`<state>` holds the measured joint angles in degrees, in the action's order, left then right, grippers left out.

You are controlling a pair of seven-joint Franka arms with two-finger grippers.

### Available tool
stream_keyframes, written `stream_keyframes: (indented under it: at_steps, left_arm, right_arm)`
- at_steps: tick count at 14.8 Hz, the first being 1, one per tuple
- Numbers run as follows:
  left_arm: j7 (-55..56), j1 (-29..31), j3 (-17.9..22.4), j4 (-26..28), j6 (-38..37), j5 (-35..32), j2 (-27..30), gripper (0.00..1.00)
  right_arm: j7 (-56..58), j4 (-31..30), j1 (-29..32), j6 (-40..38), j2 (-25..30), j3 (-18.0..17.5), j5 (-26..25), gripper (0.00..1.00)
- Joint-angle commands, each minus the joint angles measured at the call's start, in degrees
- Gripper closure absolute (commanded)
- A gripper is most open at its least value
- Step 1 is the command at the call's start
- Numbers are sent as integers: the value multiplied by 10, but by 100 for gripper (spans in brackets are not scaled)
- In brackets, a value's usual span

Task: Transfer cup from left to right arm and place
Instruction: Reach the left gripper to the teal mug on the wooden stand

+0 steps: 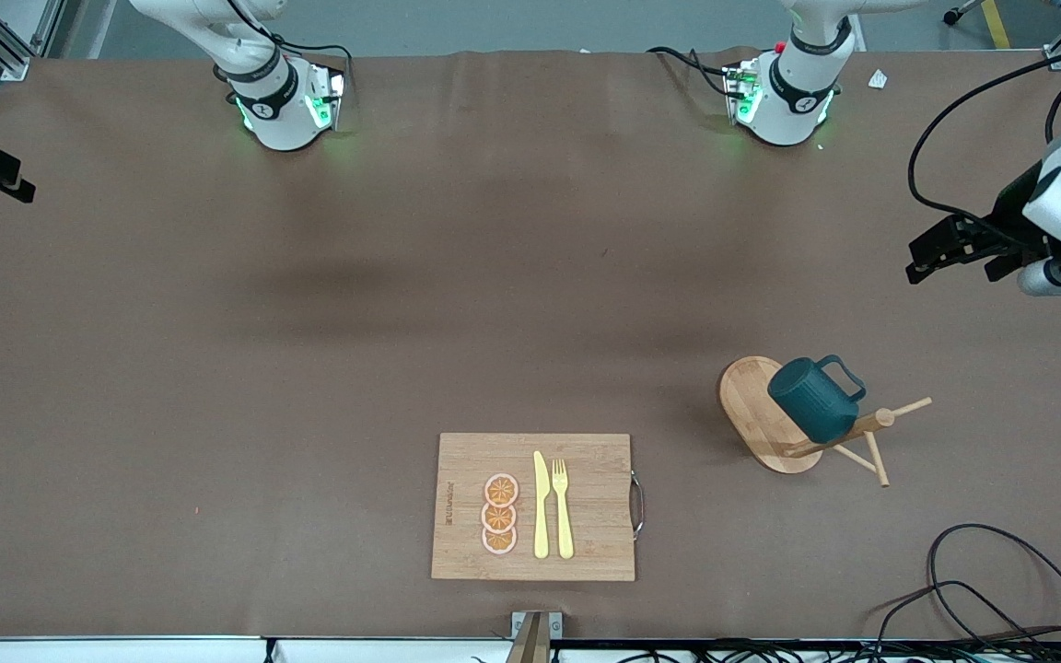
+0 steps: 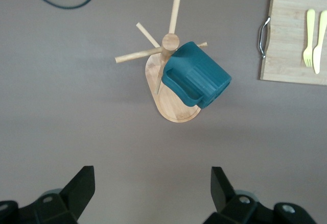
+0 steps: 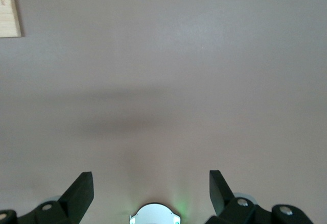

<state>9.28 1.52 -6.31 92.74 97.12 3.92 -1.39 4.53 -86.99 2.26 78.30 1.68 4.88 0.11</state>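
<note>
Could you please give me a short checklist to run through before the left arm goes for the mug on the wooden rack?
1. Dark teal ribbed cup hangs on a peg of the wooden mug rack: ok.
2. Left gripper open, nothing between its fingers: ok.
3. Left gripper is up over the table with the cup in its wrist view: ok.
4. Right gripper open and empty, moving over bare brown table: ok.
5. Bamboo cutting board, carrying yellow knife and fork, lies apart from the rack: ok.
6. Whether the cup will slide off the peg freely: cannot tell.
</note>
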Motion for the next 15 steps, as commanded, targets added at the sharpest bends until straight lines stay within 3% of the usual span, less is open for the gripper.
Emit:
stream_keyframes:
  at_steps: [1,9,15]
  left_arm:
    - [48,9,-1,-8,4,28,-19,0]
    - [204,40,-1,21,67,173,-70,0]
    - [290,36,-3,49,135,190,-109,0]
  right_arm:
    - [2,12,19,3,-59,-5,6,0]
    - [10,15,33,48,-105,-5,1,0]
    - [-44,11,22,89,-103,-9,7,0]
